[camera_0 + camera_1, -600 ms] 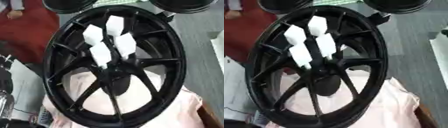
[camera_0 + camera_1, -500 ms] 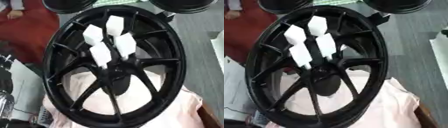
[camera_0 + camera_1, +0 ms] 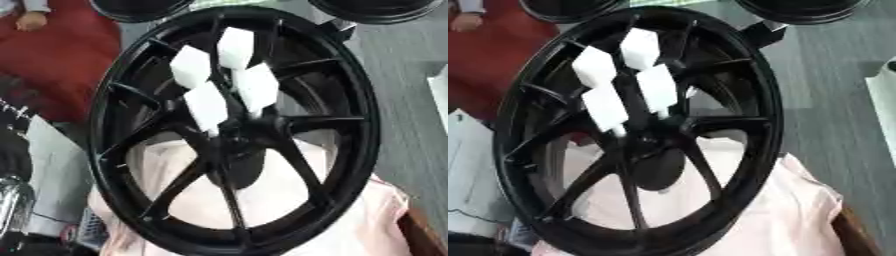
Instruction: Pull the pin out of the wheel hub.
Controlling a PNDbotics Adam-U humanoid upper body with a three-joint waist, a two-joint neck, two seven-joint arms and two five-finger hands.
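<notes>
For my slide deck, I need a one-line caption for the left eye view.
The hub of a black spoked wheel lying on pink cloth.

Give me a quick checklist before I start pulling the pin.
1. Right hand over the wheel hub: not yet.
2. Pin in sight: cannot tell, that spot is too dark and blurred.
3. Hold on the pin: cannot tell.
4. Wheel lying on the pink cloth: ok.
5. Left hand out of the way: ok, it shows in neither view.
</notes>
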